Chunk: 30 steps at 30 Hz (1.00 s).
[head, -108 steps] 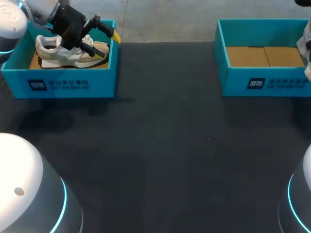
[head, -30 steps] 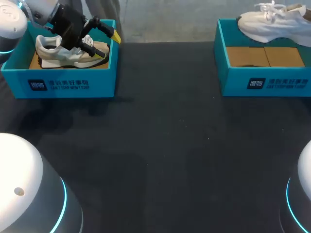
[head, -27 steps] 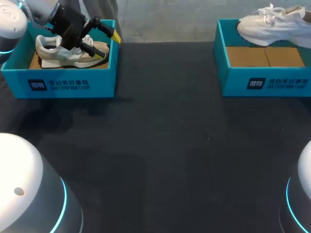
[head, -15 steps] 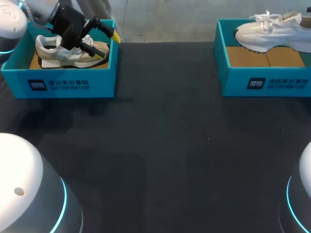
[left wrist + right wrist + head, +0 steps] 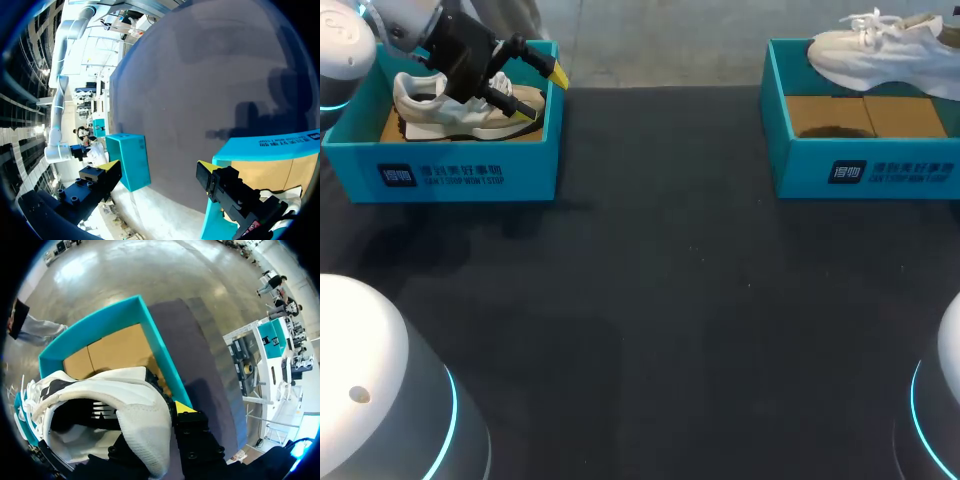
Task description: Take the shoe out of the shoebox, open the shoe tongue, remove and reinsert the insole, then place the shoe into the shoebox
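Dark cloth covers the table [image 5: 670,300], with a teal box at each far corner. On my right side the right gripper [image 5: 161,412] is clenched on the heel collar of the white shoe [image 5: 127,405]. One yellow tip presses the outside of the heel, and I take the other to be inside the opening, where it is hidden. The white shoe hangs from that grip with the right shoebox [image 5: 150,335] just below and ahead of the fingers, its cardboard floor bare.

The left gripper [image 5: 156,169] is spread wide and holds nothing. It sits over the second shoe [image 5: 460,105], which lies under its fingers in the left shoebox [image 5: 460,175].

I judge the shoe to be on its way into the right shoebox. A heel-only hold lets the toe swing, so I would move slowly. I would lower the shoe inside the box's walls, then set the sole flat on the cardboard floor.
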Motion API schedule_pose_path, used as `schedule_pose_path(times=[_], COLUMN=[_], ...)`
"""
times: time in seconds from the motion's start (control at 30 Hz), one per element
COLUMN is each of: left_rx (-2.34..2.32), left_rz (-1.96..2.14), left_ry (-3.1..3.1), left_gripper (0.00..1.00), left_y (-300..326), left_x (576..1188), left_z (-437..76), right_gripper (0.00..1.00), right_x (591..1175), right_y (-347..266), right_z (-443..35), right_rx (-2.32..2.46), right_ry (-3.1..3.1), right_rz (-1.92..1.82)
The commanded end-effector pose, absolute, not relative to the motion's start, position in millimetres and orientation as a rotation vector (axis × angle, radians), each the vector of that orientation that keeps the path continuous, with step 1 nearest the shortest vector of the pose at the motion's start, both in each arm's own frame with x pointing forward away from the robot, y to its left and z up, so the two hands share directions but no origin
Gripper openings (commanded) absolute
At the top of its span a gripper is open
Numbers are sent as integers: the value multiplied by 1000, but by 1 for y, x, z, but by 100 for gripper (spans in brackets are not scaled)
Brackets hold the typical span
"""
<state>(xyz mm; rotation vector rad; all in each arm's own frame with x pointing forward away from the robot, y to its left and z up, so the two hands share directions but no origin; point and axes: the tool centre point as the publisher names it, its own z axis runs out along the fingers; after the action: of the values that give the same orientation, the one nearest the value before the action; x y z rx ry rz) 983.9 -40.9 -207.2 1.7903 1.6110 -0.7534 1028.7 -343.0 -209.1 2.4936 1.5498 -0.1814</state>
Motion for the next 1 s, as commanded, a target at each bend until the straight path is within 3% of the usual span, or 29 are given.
schedule_pose_path(times=[0.03,1.0], left_rx=[1792,1792], left_rz=[-751,-751], left_ry=[1613,1613], left_gripper=[100,100], left_y=[-41,-41], left_x=[984,984], left_z=[-207,-207], right_gripper=[0,0], right_x=[1030,1051], right_y=[-340,-344], right_z=[-213,-282], right_rx=[2486,2437], right_ry=[1547,1538], right_rz=[-185,-264])
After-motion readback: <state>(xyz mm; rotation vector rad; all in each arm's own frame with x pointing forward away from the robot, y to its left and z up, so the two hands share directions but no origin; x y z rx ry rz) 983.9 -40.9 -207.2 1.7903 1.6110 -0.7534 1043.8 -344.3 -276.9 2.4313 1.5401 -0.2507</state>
